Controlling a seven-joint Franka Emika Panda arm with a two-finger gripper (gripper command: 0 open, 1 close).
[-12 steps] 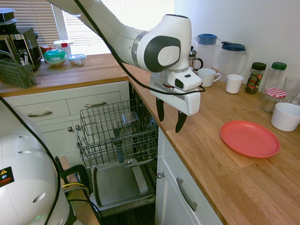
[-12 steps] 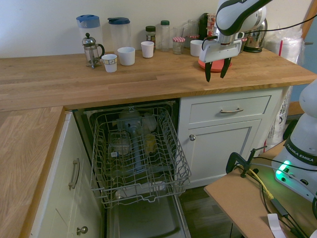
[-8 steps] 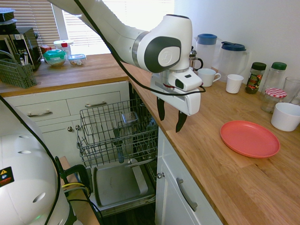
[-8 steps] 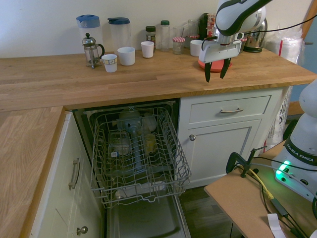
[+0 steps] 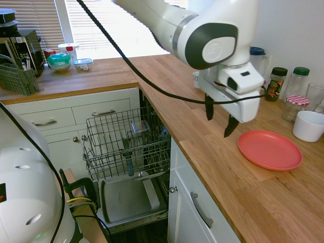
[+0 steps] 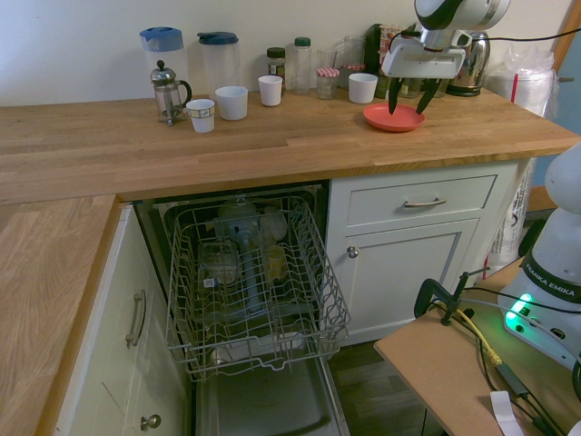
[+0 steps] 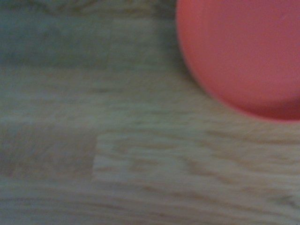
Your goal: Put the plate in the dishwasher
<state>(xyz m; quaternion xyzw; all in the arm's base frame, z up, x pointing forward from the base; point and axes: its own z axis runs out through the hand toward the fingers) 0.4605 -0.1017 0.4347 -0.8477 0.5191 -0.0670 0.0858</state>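
The coral-red plate [image 5: 270, 150] lies flat on the wooden counter near the back wall, also seen as the plate [image 6: 392, 117] and, blurred, as the plate [image 7: 243, 51]. My gripper [image 5: 218, 125] hangs open well above the counter at the plate's rim on the dishwasher side, fingers pointing down with nothing between them; it shows above the plate's edge as the gripper [image 6: 408, 107]. The dishwasher [image 5: 126, 142] stands open below the counter, its wire rack [image 6: 254, 282] pulled out with a few items in it.
A white bowl [image 5: 309, 125] sits right beside the plate. Jars [image 5: 277, 83], two pitchers [image 6: 220, 59], white mugs [image 6: 231, 102] and a French press [image 6: 166, 91] line the back wall. A kettle [image 6: 467, 73] stands behind the gripper. A cutlery basket [image 5: 17, 78] sits on the far counter.
The arm has swung from the counter's front edge near the dishwasher across to the plate. The gripper stayed open; the plate has not moved.
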